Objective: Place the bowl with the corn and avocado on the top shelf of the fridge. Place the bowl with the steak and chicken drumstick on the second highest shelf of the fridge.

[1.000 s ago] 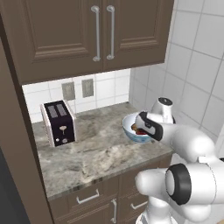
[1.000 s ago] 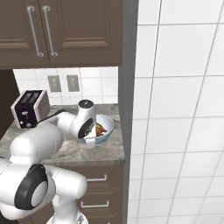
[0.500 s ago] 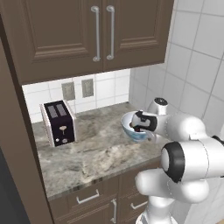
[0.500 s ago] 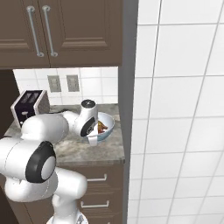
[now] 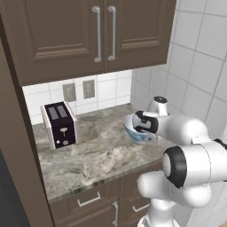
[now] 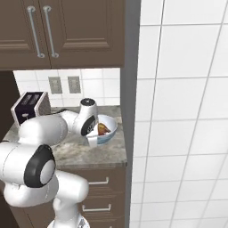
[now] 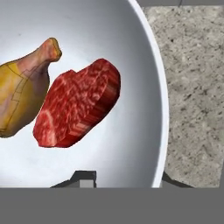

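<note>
Bowl with steak and chicken drumstick sits on granite surface, right of centre in left base frame, well apart from toaster at left. Your tool straddles bowl rim at bottom of hand frame, one tip inside, one outside, jaws narrowed around wall; firm clamp cannot be confirmed. Expect rigid, smooth, likely slippery rim; loose meat can slide, so keep bowl level. Bowl opens upward. Steak's long axis runs lower left to upper right; drumstick's bone end points upper right.
</note>
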